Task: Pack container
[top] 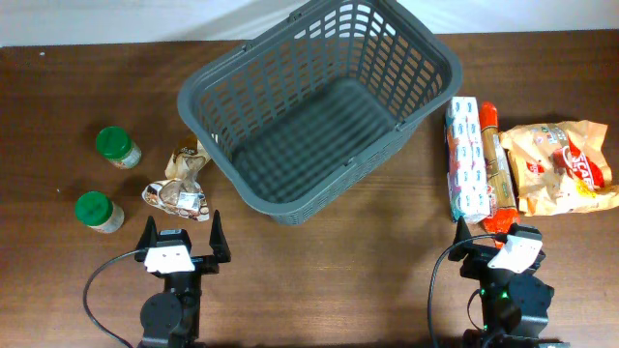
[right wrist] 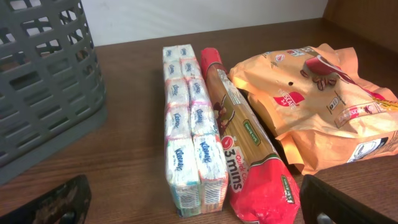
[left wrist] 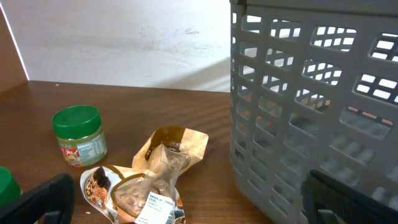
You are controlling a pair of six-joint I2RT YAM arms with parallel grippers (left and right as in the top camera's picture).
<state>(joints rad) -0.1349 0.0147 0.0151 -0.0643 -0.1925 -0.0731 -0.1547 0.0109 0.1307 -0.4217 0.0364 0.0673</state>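
Observation:
The container (top: pixel 319 106), a large dark grey slotted basket, stands empty at the table's middle back; its wall shows in the left wrist view (left wrist: pixel 311 112) and the right wrist view (right wrist: pixel 43 81). My left gripper (top: pixel 182 242) is open and empty at the front left, just short of a crumpled snack bag (top: pixel 179 193) (left wrist: pixel 146 183). My right gripper (top: pixel 500 246) is open and empty at the front right, in front of a tissue multipack (top: pixel 468 159) (right wrist: pixel 189 137) and a red spaghetti packet (top: pixel 494 164) (right wrist: pixel 245 162).
Two green-lidded jars (top: pixel 117 147) (top: pixel 98 211) stand at the left; both show in the left wrist view (left wrist: pixel 79 135). An orange bag (top: pixel 566 164) (right wrist: pixel 317 106) lies at the far right beside the spaghetti.

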